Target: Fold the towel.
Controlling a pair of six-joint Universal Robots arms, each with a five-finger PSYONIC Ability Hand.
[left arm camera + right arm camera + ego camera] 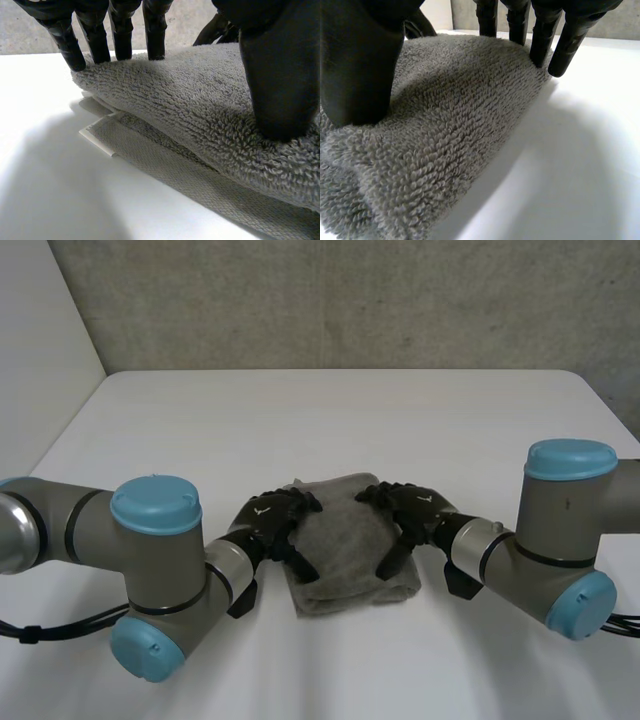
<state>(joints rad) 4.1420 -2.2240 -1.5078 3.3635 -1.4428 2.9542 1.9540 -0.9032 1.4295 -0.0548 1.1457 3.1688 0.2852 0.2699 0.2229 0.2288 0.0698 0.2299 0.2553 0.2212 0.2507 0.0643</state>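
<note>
Locate the left hand [272, 521] on the left edge of the grey towel [345, 552]. Its fingers [120, 35] are straight and spread, with the tips pressing down along the far rim of the top layer and the thumb set on the pile nearer the wrist; nothing is gripped. The towel lies folded in stacked layers on the white bench [330, 420], near its middle and between the two hands. Find the right hand [412, 510] on the towel's right edge. Its fingers [542, 37] are likewise straight and pressing the rim, thumb down on the pile, enclosing nothing.
</note>
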